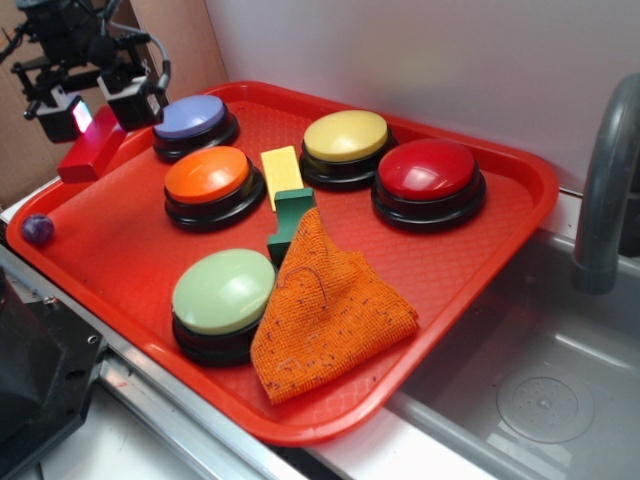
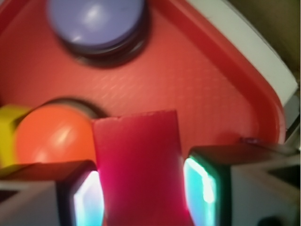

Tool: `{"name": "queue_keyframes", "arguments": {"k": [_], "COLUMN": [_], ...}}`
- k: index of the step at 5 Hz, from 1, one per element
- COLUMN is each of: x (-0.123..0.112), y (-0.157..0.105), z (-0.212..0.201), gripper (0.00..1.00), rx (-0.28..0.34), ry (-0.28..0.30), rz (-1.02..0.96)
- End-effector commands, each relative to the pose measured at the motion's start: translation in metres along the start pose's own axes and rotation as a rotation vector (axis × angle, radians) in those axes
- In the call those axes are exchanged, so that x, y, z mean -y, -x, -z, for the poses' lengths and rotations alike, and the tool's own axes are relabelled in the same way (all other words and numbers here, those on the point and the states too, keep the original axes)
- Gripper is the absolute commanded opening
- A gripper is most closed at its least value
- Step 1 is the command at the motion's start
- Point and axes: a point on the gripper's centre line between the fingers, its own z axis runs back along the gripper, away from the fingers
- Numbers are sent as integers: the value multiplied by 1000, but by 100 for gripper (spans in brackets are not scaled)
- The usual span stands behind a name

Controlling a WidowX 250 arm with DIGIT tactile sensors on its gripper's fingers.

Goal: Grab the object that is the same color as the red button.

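The object, a small red block (image 1: 90,155) (image 2: 138,165), is pinched between the two lit pads of my gripper (image 1: 95,115) (image 2: 143,193), which is shut on it. In the exterior view the block hangs tilted over the back-left corner of the red tray (image 1: 480,270), beside the purple button (image 1: 192,120) (image 2: 96,21). The red button (image 1: 428,175), a glossy dome on a black base, stands at the tray's right side, far from the gripper and out of the wrist view.
Orange (image 1: 207,178), yellow (image 1: 345,140) and pale green (image 1: 222,295) buttons also stand on the tray. A yellow block (image 1: 282,172), a green block (image 1: 290,215) and an orange cloth (image 1: 325,305) lie mid-tray. A purple ball (image 1: 38,229) rests at the left rim. Sink (image 1: 540,390) and faucet (image 1: 605,190) are on the right.
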Motion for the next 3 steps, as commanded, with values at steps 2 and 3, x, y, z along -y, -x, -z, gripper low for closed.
{"name": "queue_keyframes", "arguments": {"k": [2,3], "x": [57,54], "y": [52,52], "z": [-16,-14], "gripper": [0,0], "rx": [-62,-60], "ry": [34,15], "rz": [390,379]}}
